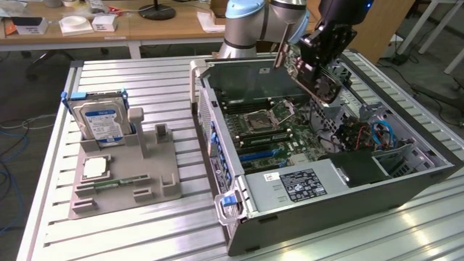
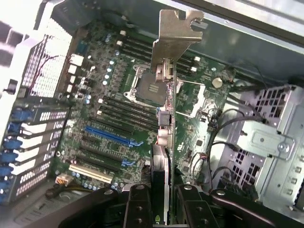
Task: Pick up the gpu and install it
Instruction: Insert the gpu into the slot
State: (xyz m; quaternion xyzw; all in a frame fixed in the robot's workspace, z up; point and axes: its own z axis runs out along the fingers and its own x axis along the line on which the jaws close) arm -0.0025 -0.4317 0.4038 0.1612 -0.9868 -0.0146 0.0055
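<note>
One arm, one card: the gripper (image 1: 318,54) is pinching the gpu (image 1: 315,79) between its jaws and holding it in the air over the open computer case (image 1: 340,185). The card is hanging tilted above the motherboard (image 1: 272,133) and is not touching it.

From the wrist, the gpu (image 2: 164,142) is showing edge-on, reaching away from the gripper (image 2: 161,209), with its metal bracket (image 2: 176,35) at the far end. In that view the card is crossing in front of the CPU socket (image 2: 151,85), and the blue slot (image 2: 107,135) is lying off to one side of it.

Over at the exterior view's left, the hard drive (image 1: 101,120) is standing upright in the grey holder (image 1: 145,179) on the slatted table (image 1: 108,239), well apart from the case.
</note>
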